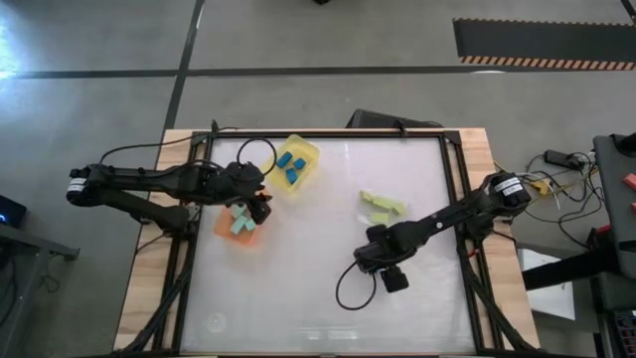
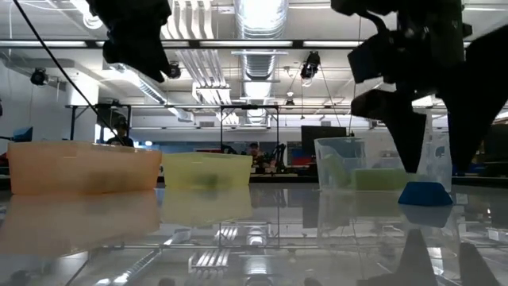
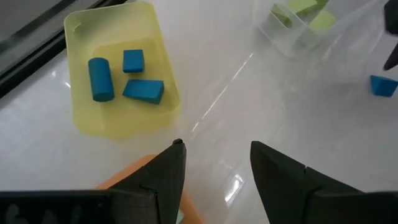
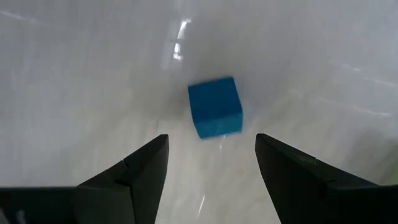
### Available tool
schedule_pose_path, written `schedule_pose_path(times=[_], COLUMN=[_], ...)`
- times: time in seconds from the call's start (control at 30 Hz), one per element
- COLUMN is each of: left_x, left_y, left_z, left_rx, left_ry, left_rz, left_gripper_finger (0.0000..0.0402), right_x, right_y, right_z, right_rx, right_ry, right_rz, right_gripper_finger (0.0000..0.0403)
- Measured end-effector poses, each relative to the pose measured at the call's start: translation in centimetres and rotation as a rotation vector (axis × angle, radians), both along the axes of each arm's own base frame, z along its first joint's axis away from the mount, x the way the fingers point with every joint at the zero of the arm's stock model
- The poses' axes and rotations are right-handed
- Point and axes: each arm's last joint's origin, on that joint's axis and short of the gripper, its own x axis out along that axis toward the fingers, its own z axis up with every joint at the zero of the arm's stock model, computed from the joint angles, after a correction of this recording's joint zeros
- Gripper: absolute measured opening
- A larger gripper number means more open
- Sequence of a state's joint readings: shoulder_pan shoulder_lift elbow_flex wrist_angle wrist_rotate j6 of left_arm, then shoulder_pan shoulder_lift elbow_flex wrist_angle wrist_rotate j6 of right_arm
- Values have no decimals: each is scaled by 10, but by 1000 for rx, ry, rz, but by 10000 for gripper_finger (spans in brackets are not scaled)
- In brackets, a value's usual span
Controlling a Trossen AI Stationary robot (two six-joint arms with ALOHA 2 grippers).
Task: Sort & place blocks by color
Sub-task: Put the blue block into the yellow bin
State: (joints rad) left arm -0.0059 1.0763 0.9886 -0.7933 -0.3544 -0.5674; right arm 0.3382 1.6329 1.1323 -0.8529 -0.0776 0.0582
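Observation:
A loose dark blue block point(image 4: 214, 107) lies flat on the white table just ahead of my right gripper point(image 4: 211, 140). That gripper is open, hovers above the block and touches nothing point(image 1: 360, 261); the low view shows the block point(image 2: 425, 193) under its fingers. Three more blue blocks point(image 3: 124, 76) lie in the yellow bin point(image 1: 296, 164). Light teal blocks point(image 1: 239, 225) sit in the orange bin point(image 1: 225, 234). Yellow-green blocks point(image 1: 383, 204) rest in the clear dish point(image 3: 298, 31). My left gripper point(image 3: 214, 146) is open and empty above the orange bin's far right corner point(image 1: 262, 209).
The bins and dish stand in a row across the table's far half. A black frame point(image 1: 452, 189) runs around the white tabletop. Loose cables point(image 1: 343, 288) loop from both arms over the surface. The near half of the table holds nothing but these cables and the loose blue block.

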Motion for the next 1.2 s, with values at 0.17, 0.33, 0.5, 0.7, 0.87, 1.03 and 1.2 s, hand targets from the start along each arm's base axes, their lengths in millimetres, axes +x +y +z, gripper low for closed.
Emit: schedule_pose_path(times=[0.17,0.33,0.5,0.7,0.87,1.03,1.2], left_x=[1,2,5,7,7,8,10], left_y=[0,1,1,1,1,1,1], left_z=[0,1,3,5,6,7,8], left_rx=[11,15,15,17,18,20,19], left_ry=[-2,-18,-55,-86,-96,-111,-135], left_rz=[11,16,16,18,19,21,23], left_gripper_finger=[164,164,164,164,164,164,164], right_x=[-4,-5,-7,-5,-5,-5,-6], right_y=[-2,-3,-4,-4,-4,-4,-7], right_z=[-17,-27,-33,-35,-35,-35,-33], right_rx=[4,15,12,9,9,10,18], right_ry=[-15,-48,-71,-99,-103,-105,-98], right_rz=[6,-13,-25,-18,-19,-19,-37], right_gripper_finger=[231,231,230,211,165,122,123])
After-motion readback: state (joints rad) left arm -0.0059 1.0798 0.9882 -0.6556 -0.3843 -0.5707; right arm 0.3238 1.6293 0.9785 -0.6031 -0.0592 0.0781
